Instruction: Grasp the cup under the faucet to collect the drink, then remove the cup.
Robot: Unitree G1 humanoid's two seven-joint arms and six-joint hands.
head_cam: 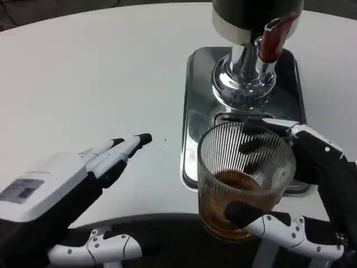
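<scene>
so my right robot hand (295, 184) is wrapped around the ribbed glass cup (245, 178), upright and part-full, just front of the faucet (273, 36); left robot hand (106, 159) idles empty, fingers spread.

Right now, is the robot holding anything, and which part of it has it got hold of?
Yes. The right hand holds the cup by its ribbed side, fingers on the far side and near the base. The left hand holds nothing.

Ribbed clear glass cup (245, 167), glossy chrome faucet (244, 78) on a polished metal tray (195, 111), matt white table (95, 84).
</scene>
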